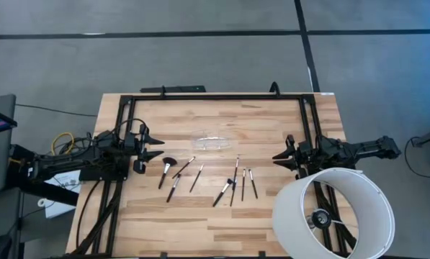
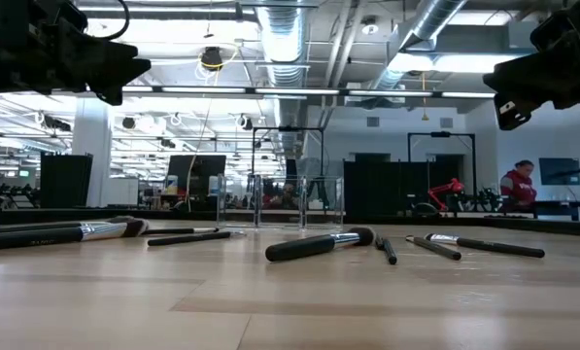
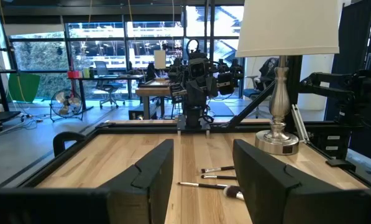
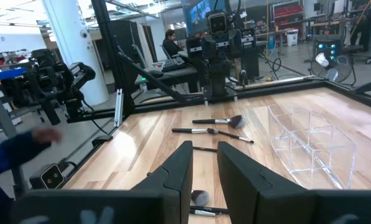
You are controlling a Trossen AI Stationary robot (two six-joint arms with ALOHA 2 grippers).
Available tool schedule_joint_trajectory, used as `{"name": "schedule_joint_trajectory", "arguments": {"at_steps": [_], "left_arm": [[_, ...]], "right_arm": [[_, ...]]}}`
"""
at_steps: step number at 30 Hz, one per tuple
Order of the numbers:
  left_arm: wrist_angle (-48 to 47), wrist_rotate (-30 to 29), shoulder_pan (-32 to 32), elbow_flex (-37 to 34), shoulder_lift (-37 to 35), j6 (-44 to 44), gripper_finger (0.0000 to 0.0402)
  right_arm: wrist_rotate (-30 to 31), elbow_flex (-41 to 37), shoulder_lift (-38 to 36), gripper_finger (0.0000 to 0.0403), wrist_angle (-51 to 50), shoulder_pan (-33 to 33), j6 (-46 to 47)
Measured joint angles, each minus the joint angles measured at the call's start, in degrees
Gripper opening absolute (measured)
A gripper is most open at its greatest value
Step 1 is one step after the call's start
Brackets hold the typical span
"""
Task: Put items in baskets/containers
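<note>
Lying loose across the middle of the pale wooden bench [image 1: 164, 216], the thin dark-handled makeup brushes [image 1: 222, 193] sit between both claws, touching neither. The clear plastic compartmented holder [image 1: 212, 142] stands just behind them. Left gripper [image 1: 154, 147] hovers at the left edge, right gripper [image 1: 279, 157] at the right edge, both part-open and empty.

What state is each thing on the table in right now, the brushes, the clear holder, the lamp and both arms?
Brushes: all lying flat on the table, none in the holder.
Fluffy brush: lying flat, nearest the left gripper.
Clear holder: on the table, empty.
Lamp: upright at the table's right front corner.
Left gripper: jaws open, holding nothing, at the left edge.
Right gripper: jaws open, holding nothing, at the right side.
</note>
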Motion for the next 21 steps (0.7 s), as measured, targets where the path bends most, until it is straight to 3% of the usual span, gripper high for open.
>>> {"name": "schedule_joint_trajectory", "arguments": {"at_steps": [21], "left_arm": [[0.81,0.02,-0.02,-0.02,0.00,-0.44,0.0163]], "right_arm": [[-0.02,0.00,0.00,0.0066,0.01,-0.02,-0.01]]}}
